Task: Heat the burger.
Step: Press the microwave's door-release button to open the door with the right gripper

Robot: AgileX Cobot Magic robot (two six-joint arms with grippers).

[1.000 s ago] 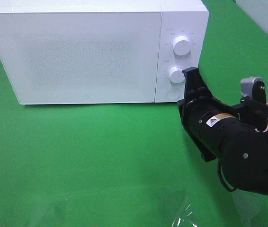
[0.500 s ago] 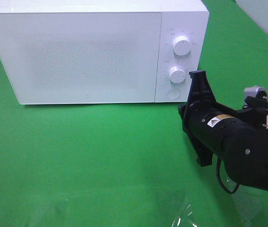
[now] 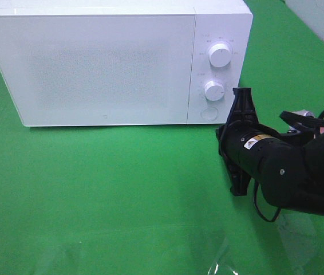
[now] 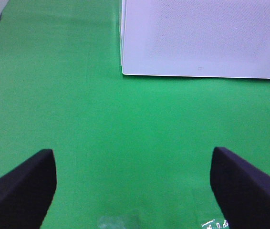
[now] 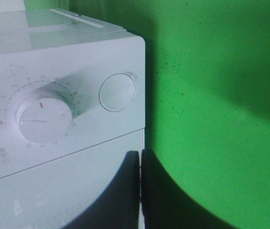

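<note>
Left end effector (image 4: 132,152): fingers spread wide, nothing between them, only bare green desk (image 3: 93,195) beneath. It hangs over the near part of the desk and faces the microwave's front.

Right end effector (image 3: 243,94): fingers pressed together, holding nothing. The tip sits just off the front right corner of the microwave (image 3: 105,63), below the lower knob (image 3: 214,90) and about level with the round button (image 3: 209,113). I cannot tell whether it touches the casing.

Microwave: at the far edge of the desk, door shut, front frosted.

Burger: not in view from any camera. It may be behind the door, but that cannot be confirmed.

Risks, as I judge them:
- The closed tip is narrow. A slightly off approach to the button could clip the lower knob and shift its setting.
- A hard push could slide the microwave back along the desk, since nothing braces it.
- If the door releases, it may swing toward my left arm.
- Starting the heat with nothing inside, if the burger is not loaded.

View differences: the right wrist view shows the knob's red mark and the dial scale, which are too small to read from above. Only the left wrist view shows the left end effector. Only the high view shows the upper knob (image 3: 219,54) and the whole door.
</note>
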